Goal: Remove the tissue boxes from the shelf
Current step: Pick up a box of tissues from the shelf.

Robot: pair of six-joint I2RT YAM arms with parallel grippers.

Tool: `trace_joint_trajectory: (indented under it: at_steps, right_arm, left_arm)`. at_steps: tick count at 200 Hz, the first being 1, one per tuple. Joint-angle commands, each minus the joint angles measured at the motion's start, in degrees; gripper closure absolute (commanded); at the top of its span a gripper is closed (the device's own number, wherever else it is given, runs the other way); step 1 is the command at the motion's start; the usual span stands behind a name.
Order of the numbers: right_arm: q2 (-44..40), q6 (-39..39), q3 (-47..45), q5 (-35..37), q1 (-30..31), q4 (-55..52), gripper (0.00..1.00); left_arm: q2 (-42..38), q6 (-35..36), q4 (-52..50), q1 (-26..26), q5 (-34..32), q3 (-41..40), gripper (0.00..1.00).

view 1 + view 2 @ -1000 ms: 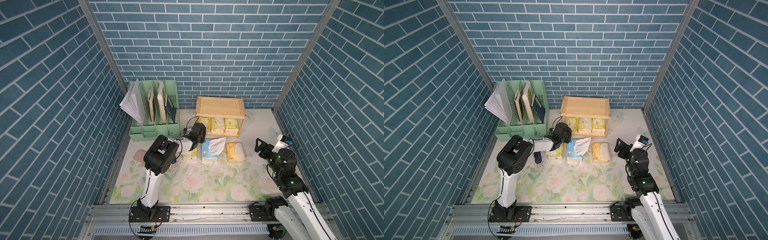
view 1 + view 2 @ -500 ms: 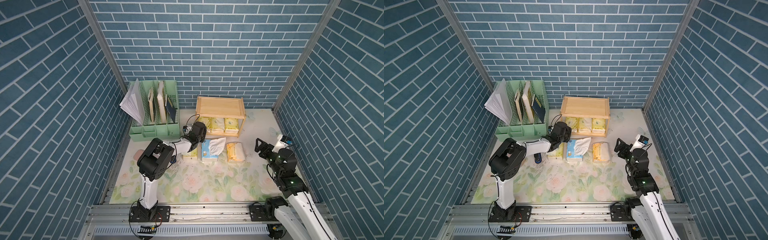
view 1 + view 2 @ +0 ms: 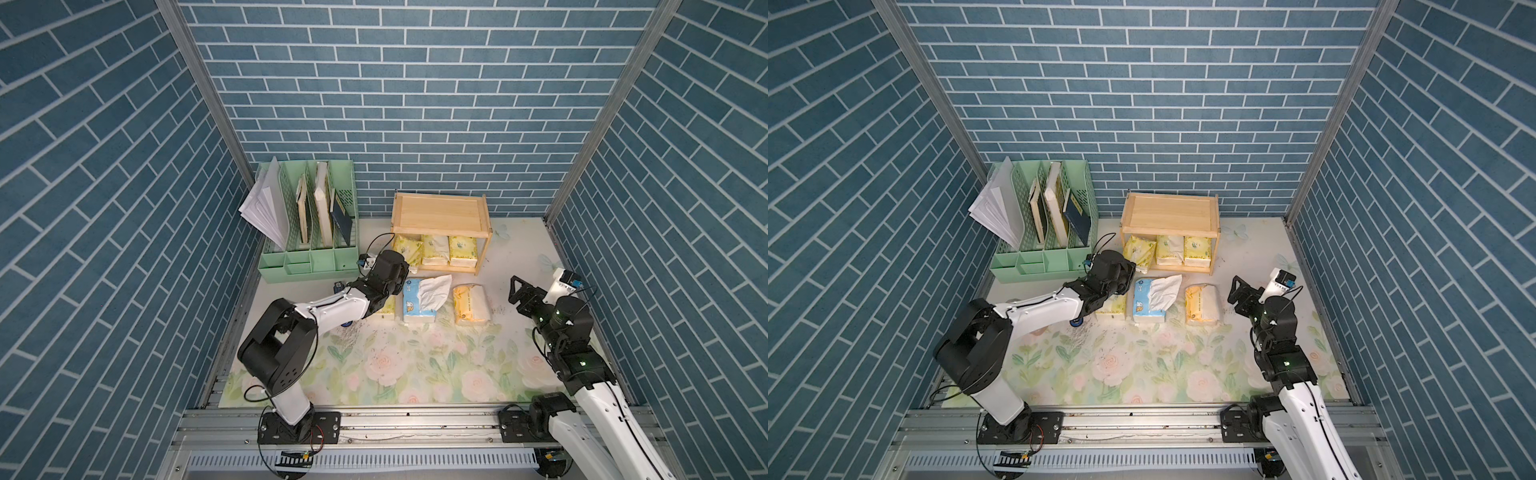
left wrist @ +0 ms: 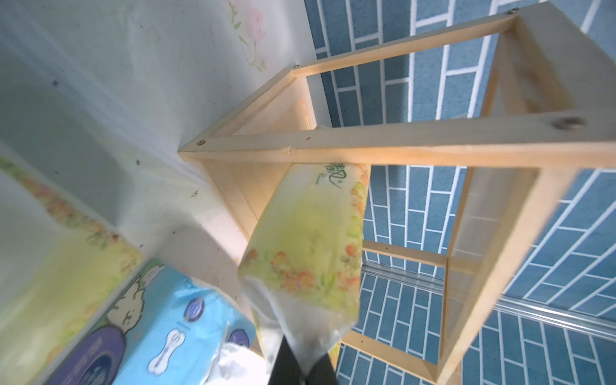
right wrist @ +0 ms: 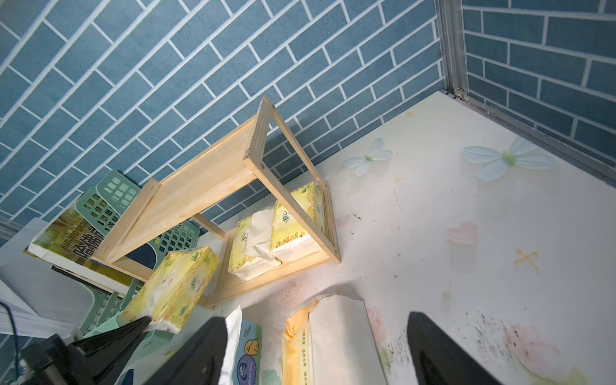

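The wooden shelf [image 3: 440,212] stands at the back, its top board bare. My left gripper [image 4: 305,370] is shut on the wrapper end of a yellow-green tissue box [image 4: 310,233], which tilts out of the lower tier's left end [image 3: 405,249]. Two more yellow-green tissue boxes [image 3: 435,249] [image 3: 462,249] lie on the lower tier. On the mat in front lie a yellow-green pack [image 3: 386,309] partly under my left arm, a blue-and-white pack [image 3: 417,301] with tissue sticking out, and an orange pack [image 3: 471,303]. My right gripper [image 3: 517,291] is open and empty, right of the orange pack [image 5: 333,340].
A mint green file organizer [image 3: 309,232] with papers and books stands left of the shelf, close behind my left wrist. A small blue object [image 3: 1077,322] peeks out under the left forearm. Brick walls close in the back and sides.
My left arm's elbow has swung down toward the front left while its gripper stays at the shelf's left end holding the pack. The right arm has not moved.
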Motion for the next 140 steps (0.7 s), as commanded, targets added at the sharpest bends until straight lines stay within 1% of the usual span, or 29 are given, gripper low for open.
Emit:
trace_joint_trajectory:
  at_steps: [1,54,83,101,140]
  right_arm:
    - [-0.37,-1.41,-0.98,-0.98,-0.19,1.68,0.12]
    - [-0.64,-1.58,-1.77,-1.94,-0.19,1.51,0.12]
    - [-0.73,-1.19,-2.21,-2.55,-0.19,1.87,0.12]
    - [-0.89,-0.53,-2.44,-2.85,-0.19,2.11,0.12]
    - [-0.93,-0.22,-2.90,-3.18,-0.21,2.65,0.12]
  left_arm:
    - [-5.94,2.45,-5.00,-1.04,-3.17,-3.59,1.00]
    - [-19.83,2.60,-13.18,-2.90,-5.52,-10.71,1.00]
    - [-27.66,2.20,-20.88,-5.06,-7.97,-12.54,1.00]
    - [-32.84,0.71,-24.47,-6.04,-9.13,-14.45,1.00]
    - [-41.48,-2.05,-31.61,-7.28,-7.93,-17.60,1.00]
